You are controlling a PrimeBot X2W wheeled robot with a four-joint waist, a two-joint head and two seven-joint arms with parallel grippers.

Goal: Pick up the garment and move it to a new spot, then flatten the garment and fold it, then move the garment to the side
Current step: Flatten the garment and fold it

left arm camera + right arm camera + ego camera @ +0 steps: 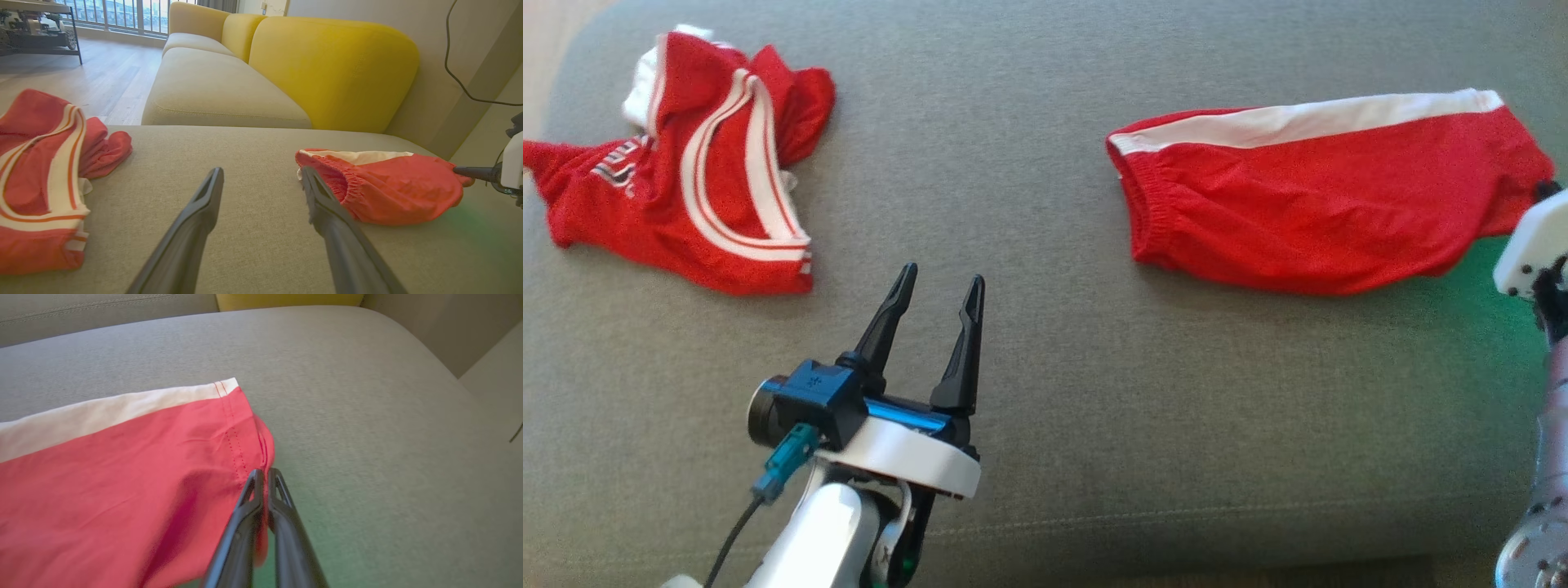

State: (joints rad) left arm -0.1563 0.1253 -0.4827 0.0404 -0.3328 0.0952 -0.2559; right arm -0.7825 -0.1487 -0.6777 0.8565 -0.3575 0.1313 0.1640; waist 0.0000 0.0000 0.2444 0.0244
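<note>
We log the red shorts (1307,196) flat at 2 o'clock on the grey cushion (1045,425), with the hem end close to the cushion's 3 o'clock edge. The right gripper (264,472) is pinched tight on the hem corner, and in the head view its body is cut off at 3 o'clock. The left gripper (943,274) is at 7 o'clock, jaws wide over bare cushion. A red jersey (686,171) is crumpled at 10 o'clock, 1 corner cut by the frame, print unreadable. There is open fabric between the 2 garments. A yellow sofa (327,69) sits past the 12 o'clock edge.
</note>
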